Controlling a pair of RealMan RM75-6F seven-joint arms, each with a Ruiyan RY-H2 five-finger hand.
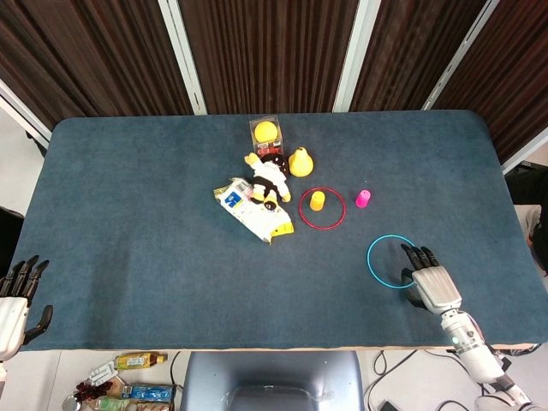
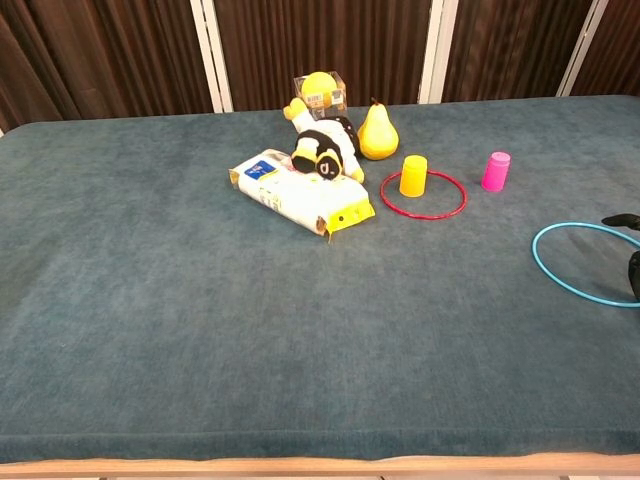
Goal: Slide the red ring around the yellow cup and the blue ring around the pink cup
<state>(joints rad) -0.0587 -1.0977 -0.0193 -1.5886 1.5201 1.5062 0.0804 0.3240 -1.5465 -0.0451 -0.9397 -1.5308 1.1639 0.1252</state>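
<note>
Lower right – the right hand (image 1: 431, 285) rests with fingers (image 1: 417, 255) spread, seemingly touching the blue ring (image 1: 393, 261); left hand (image 1: 15, 301) open, holding nothing.

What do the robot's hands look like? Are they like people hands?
A bit! The right hand has a pale silver-grey back and black fingers, on a light grey wrist with a tiny green light. The left hand looks the same: a pale back and black fingers.

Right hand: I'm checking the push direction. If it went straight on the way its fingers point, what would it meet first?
The right hand already overlaps the blue ring; going on, its far rim probably comes first, with the pink cup beyond.
</note>
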